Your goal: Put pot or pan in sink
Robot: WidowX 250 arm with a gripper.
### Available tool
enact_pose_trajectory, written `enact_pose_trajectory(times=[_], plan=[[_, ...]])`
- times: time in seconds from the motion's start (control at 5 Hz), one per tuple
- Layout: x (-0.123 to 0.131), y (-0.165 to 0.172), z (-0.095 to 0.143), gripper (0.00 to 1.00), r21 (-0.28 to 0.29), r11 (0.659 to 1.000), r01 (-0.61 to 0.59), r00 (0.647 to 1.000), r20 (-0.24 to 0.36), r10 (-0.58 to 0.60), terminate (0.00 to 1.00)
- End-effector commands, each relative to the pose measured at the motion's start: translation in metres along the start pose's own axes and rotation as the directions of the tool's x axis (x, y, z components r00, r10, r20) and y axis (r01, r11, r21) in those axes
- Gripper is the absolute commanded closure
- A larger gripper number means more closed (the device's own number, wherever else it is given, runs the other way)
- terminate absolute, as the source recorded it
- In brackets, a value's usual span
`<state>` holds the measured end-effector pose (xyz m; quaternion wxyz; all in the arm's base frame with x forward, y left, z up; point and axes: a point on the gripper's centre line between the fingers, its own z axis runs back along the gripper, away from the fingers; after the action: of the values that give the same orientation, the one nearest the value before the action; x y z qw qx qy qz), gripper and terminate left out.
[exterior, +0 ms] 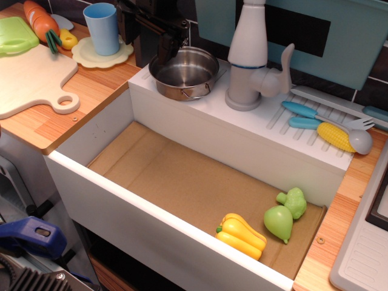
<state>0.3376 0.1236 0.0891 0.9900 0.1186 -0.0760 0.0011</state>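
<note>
So the pot (184, 72) is parked on the white ledge behind the sink (200, 182), just left of the big grey faucet (251, 57), not in the basin yet. The claw (168, 43) comes in from the upper left and is right at the pot's back-left rim; the black fingers blur into the dark arm there, but it's still open, not pinching that rim. The bit that matters: the sink lies in front of and below the pot, toward the camera, so the pot has to come up off the ledge and forward. The near wire handle points at the basin. Landing looks best mid or left, since the yellow pepper (240, 235), pear (278, 222) and broccoli (293, 202) crowd the floor's right corner.
</note>
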Motion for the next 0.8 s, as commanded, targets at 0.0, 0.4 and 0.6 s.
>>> enact_pose_trajectory(times=[0.0,0.4,0.6], plan=[[0.0,0.0,0.0,0.0,0.0,1.0,0.0,1.0,0.0,0.0,0.0],[0.001,-0.007,0.004,0.0,0.056,0.95,0.307,0.925,0.219,-0.312,0.0],[0.001,-0.011,0.0,0.0,0.111,0.908,0.405,0.863,0.282,-0.419,0.0]])
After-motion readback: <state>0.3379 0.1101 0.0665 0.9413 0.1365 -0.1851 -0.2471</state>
